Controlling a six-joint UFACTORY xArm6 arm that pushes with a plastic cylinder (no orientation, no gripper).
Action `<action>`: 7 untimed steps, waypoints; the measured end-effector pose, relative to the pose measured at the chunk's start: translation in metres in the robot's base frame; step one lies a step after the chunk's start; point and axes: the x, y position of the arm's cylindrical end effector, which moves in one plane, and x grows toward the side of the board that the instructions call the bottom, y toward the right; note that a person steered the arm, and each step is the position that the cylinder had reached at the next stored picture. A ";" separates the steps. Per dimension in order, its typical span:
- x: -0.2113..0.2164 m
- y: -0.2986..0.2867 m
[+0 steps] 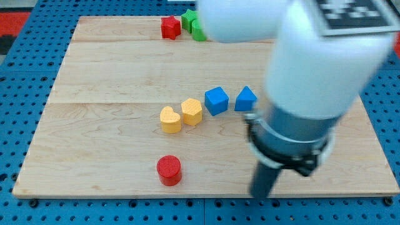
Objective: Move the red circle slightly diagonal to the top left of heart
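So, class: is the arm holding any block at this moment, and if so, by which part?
Nothing is held. The arm ends in a plain rod; my tip rests on the board, apart from every block, to the view's right of the red circle.

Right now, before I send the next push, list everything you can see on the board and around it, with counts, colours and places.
Red round cylinder block: one, red, near the view's bottom edge, left of centre, standing alone.
Yellow heart-shaped block: one, yellow, mid-board, above the red cylinder.
Yellow hexagon-like block: one, yellow, touching the heart's right side.
Blue cube block: one, blue, right of the yellow pair.
Blue angular block: one, blue, right of the cube; exact shape unclear.
Red star-like block: one, red, view's top edge.
Green blocks: apparently two, green, beside the red star, partly hidden by the arm.
Wooden board: one, light wood, on a blue perforated table.
My tip: one, dark, blurred, bottom right, well right of the red cylinder.
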 end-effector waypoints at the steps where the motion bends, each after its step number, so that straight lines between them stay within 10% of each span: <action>1: -0.004 -0.065; 7: -0.140 -0.243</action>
